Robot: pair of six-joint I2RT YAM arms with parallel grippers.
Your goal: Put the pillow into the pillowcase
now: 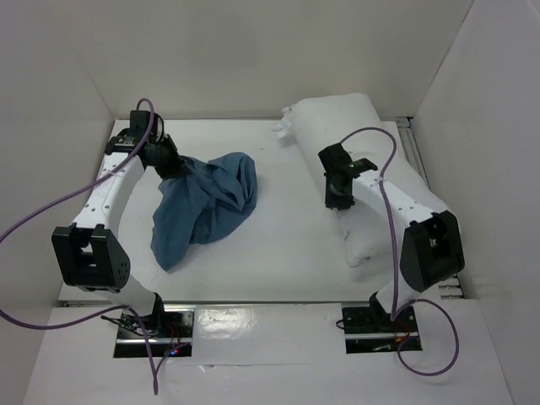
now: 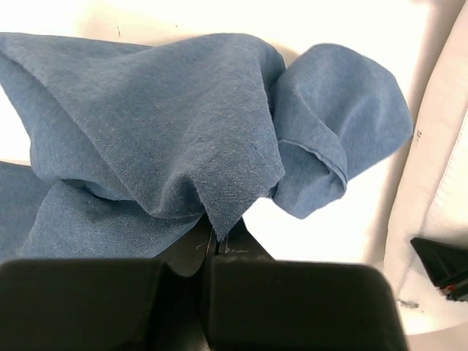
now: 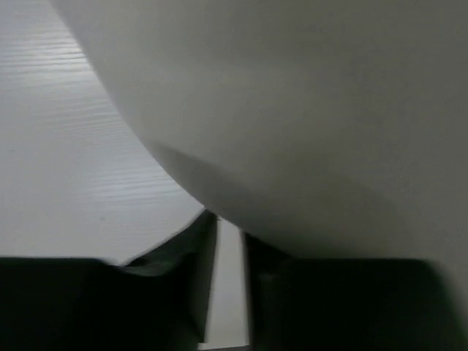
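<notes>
White table point(image 1: 287, 249) | one pillow point(image 1: 337, 118) | one pillowcase point(image 1: 207, 202), left gripper point(image 1: 173, 166) pinching it | right gripper point(image 1: 337, 201): cannot tell

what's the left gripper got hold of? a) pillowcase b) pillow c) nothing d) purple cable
a: in the left wrist view, a fold of the blue pillowcase runs down into the left gripper, whose jaws are shut on it.

your white table point(image 1: 287, 236) carries two things: crumpled blue pillowcase point(image 1: 207, 207) left of centre, white pillow point(image 1: 337, 118) along the right edge, well apart.
</notes>
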